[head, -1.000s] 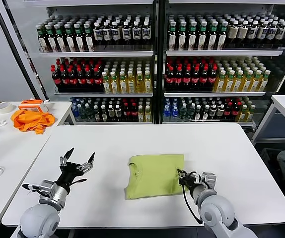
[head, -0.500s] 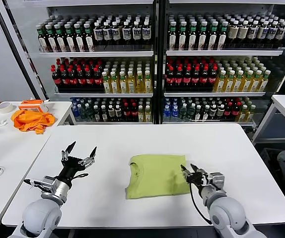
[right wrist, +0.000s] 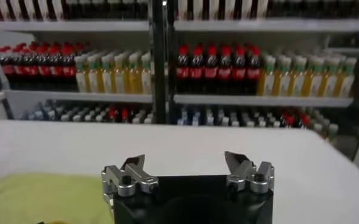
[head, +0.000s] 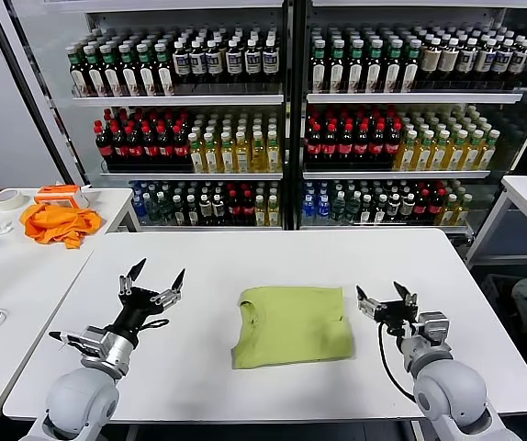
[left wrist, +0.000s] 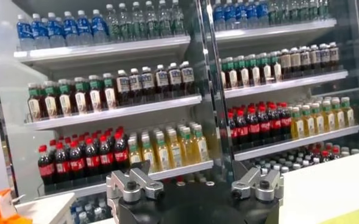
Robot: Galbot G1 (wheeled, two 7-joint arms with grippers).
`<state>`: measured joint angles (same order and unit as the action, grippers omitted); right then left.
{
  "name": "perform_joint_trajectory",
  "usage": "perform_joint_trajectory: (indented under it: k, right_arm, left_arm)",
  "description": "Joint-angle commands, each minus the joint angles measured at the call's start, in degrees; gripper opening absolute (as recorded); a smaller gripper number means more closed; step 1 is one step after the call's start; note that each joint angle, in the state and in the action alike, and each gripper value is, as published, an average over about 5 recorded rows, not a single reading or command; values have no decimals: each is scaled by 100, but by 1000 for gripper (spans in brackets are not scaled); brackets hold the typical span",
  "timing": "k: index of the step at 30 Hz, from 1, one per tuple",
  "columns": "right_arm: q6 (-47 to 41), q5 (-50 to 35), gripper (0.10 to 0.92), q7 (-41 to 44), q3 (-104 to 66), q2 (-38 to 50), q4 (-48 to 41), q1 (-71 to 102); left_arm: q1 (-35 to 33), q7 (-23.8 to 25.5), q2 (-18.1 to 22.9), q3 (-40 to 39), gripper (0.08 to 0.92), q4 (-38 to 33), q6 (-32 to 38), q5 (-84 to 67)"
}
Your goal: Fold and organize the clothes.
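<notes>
- Orange cloth (head: 60, 223) and tape roll (head: 8, 198) lie on the side table (head: 25, 276).
- Folded T-shirt (head: 291, 323) lies on the white table (head: 273, 266), drink shelves (head: 282, 119) behind.
- Left gripper (head: 152, 284) and right gripper (head: 385, 300) flank it, jaws wide, empty.

— Where does the T-shirt (head: 291, 323) lie?

— Folded into a rough square on the white table (head: 245, 257), near its front middle, collar opening toward the robot's left.

— And the grippers, measured from the T-shirt?

— The right gripper (head: 384, 303) is just beside the shirt's right edge, apart from the cloth, fingers spread wide and empty. The left gripper (head: 153, 283) is well apart from the shirt on its left side, above the table, fingers spread too.

— Anything else?

— Far to the left of the T-shirt, on a side table (head: 11, 266), lies a crumpled orange cloth (head: 59, 223). Behind the T-shirt stand shelves of bottles (head: 282, 119).
</notes>
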<state>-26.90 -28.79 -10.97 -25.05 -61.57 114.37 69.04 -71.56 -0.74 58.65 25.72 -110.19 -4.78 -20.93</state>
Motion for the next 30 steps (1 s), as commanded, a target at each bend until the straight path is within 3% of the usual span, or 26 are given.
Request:
perform_joint_trajectory:
  k: [1,21,30]
  right_arm:
    - [1415,1557,822,914,-258,-125,-900,-259]
    - [1481,1299,823,1013,-342,-38,-1311,-578]
    - [2034,1386,823,1296,-370,159,-1681,-672]
  left_arm:
    - [-39,69,-10,45,823,11,148,52]
    - [249,198,189,93,822,429,508,267]
    - [447,240,426,1,822,708,740,584]
